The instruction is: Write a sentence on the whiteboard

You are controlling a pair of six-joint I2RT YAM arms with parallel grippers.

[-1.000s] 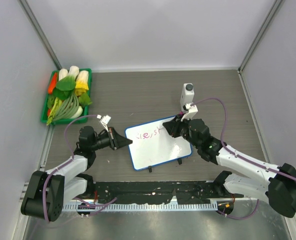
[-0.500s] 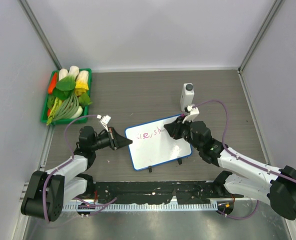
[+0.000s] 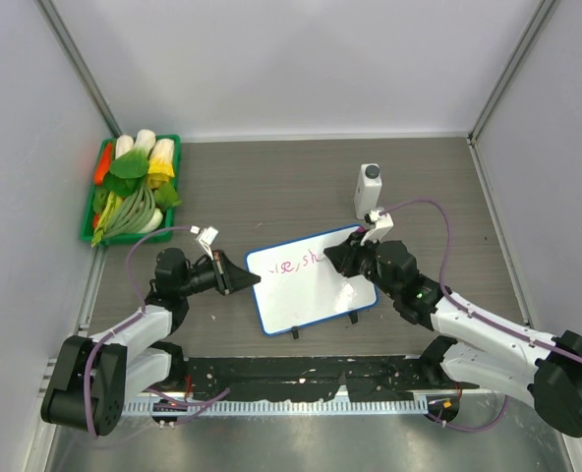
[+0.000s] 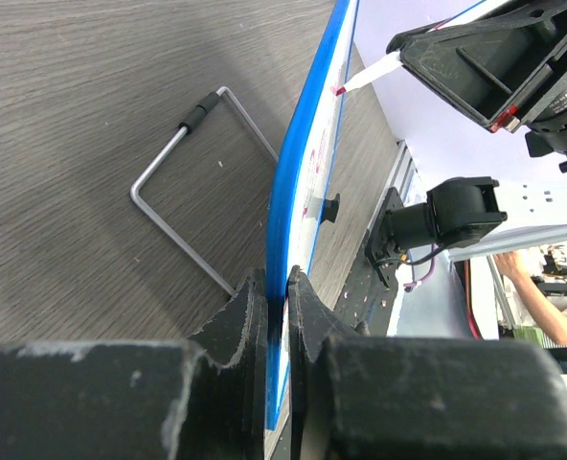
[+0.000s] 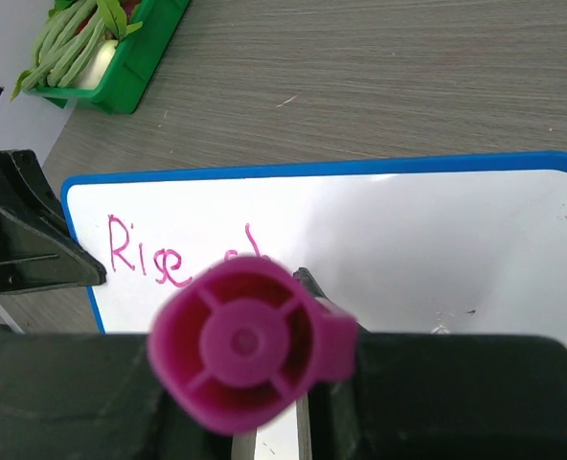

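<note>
The whiteboard [image 3: 311, 285] is propped up at a tilt in the middle of the table [image 3: 271, 187], between the two arms. Its long axis is running from left to right, with the right end turned a little to the far side. The sentence [image 3: 296, 264] is sitting along the far left part and is reading "Rise, sh" so far. The white area to the right of it and nearer is bare.

The left gripper [image 3: 242, 278] is reaching in low from the left, its fingers [image 4: 250, 316] clamped on the blue rim of the left edge. The right gripper [image 3: 342, 258] is bending over the far right part and gripping a pink marker [image 5: 240, 345], whose tip is touching the board just after the last letter.

A white bottle [image 3: 368, 190] is standing just beyond the far right corner. A green tray [image 3: 87, 234] of vegetables is resting well apart, at the far left.
</note>
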